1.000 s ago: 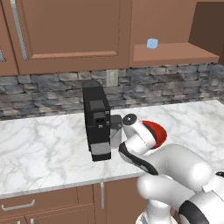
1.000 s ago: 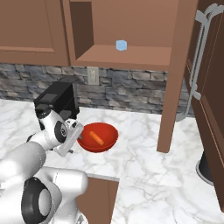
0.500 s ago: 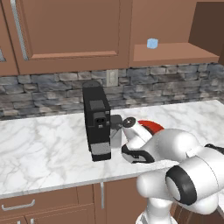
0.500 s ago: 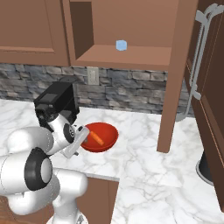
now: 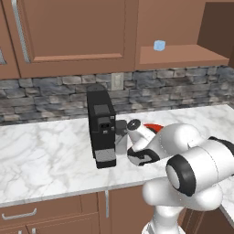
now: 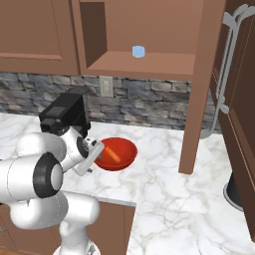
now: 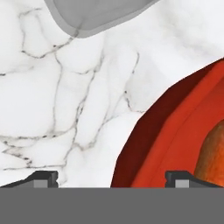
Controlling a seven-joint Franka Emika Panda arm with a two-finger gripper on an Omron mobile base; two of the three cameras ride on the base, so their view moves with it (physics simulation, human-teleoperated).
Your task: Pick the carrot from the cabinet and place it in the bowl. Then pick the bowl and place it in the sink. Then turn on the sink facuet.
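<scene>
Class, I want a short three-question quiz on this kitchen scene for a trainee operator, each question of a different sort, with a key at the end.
1. True or false: the carrot lies inside the bowl.
2. What stands directly beside the bowl, on the robot's left?
A. a toaster
B. the black coffee machine
C. a kettle
3. Fill in: the small pale blue cube sits on the shelf of the open ____.

Key
1. True.
2. B.
3. cabinet.

A note for marking: the claw is open, its tips on either side of the bowl's rim, above the marble counter.
</scene>
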